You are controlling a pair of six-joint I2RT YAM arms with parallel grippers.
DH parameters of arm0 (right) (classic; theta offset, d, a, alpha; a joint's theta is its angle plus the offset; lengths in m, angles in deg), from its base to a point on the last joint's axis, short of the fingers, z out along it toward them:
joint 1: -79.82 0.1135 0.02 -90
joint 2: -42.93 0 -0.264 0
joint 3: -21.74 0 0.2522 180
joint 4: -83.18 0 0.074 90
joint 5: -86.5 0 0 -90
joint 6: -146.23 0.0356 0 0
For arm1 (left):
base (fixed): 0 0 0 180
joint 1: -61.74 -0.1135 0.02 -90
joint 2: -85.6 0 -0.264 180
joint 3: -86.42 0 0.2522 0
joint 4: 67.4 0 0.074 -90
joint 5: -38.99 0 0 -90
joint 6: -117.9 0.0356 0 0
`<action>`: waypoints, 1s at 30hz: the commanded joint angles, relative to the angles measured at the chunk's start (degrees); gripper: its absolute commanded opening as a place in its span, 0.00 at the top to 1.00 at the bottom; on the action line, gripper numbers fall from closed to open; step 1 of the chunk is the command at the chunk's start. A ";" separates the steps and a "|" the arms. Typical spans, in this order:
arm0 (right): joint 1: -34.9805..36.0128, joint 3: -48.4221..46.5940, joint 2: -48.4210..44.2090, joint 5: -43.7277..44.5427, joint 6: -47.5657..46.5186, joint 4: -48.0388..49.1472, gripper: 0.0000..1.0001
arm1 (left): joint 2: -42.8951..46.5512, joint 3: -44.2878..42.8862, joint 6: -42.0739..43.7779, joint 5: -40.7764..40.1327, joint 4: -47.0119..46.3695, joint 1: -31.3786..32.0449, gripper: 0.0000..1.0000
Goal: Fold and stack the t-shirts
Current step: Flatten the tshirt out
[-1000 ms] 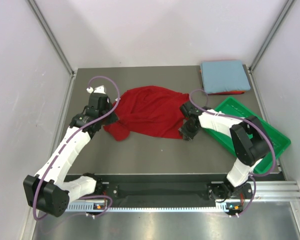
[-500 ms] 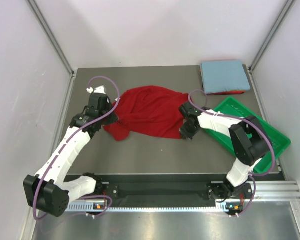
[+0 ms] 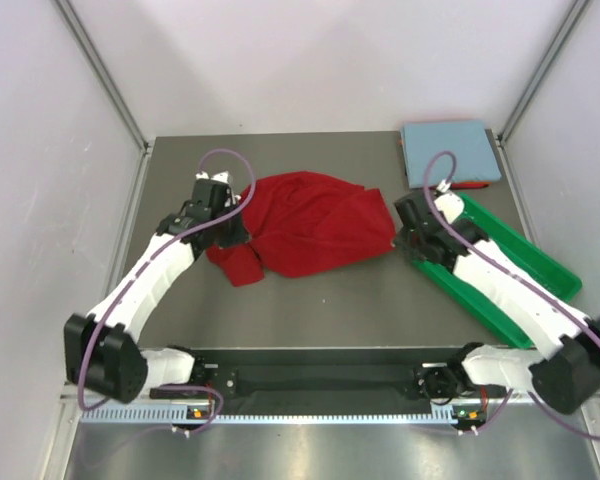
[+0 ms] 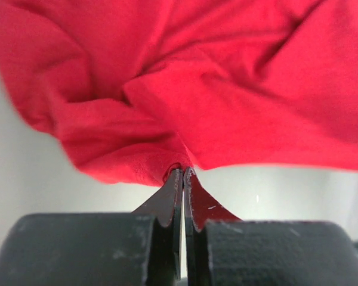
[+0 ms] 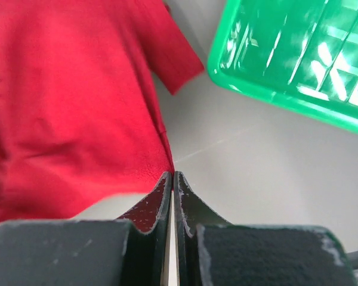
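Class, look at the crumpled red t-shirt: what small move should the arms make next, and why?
Probably lift slightly and draw apart: left pincer and right pincer each pinch an edge of the red t-shirt, which lies bunched, so it needs spreading flat before folding.

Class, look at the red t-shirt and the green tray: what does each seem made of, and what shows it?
The red t-shirt: soft matte cloth, shown by its folds and wrinkles. The green tray: probably hard glossy plastic, given its bright highlights and moulded ribs.
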 commanded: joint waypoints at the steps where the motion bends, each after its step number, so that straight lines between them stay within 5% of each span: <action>1: 0.27 -0.68 -7.07 4.80 -5.50 -3.53 1.00 | -5.84 -2.13 1.68 8.57 -2.66 -0.07 1.00; 6: 0.27 -1.12 -12.01 8.76 -6.99 -5.46 1.00 | -12.25 -2.83 3.70 13.94 -2.40 3.26 1.00; 10: -0.17 -2.17 -13.25 10.35 -8.84 -5.11 1.00 | -15.17 -3.71 5.72 17.37 -1.08 5.38 0.79; 14: -0.17 -2.97 -12.64 10.43 -10.16 -4.41 1.00 | -13.25 -7.48 5.81 5.54 5.41 5.29 0.62; 18: -0.52 -2.00 -12.64 10.08 -10.95 -2.74 1.00 | -8.41 -8.55 1.52 -5.03 8.32 2.75 0.61; 25: -0.96 -0.59 -13.16 8.07 -11.74 -0.36 1.00 | -1.73 2.86 -7.52 -9.43 7.36 0.55 0.65; 30: -0.96 0.28 -13.87 7.01 -12.27 0.86 1.00 | 8.02 16.03 -14.21 -9.70 -1.58 0.02 0.59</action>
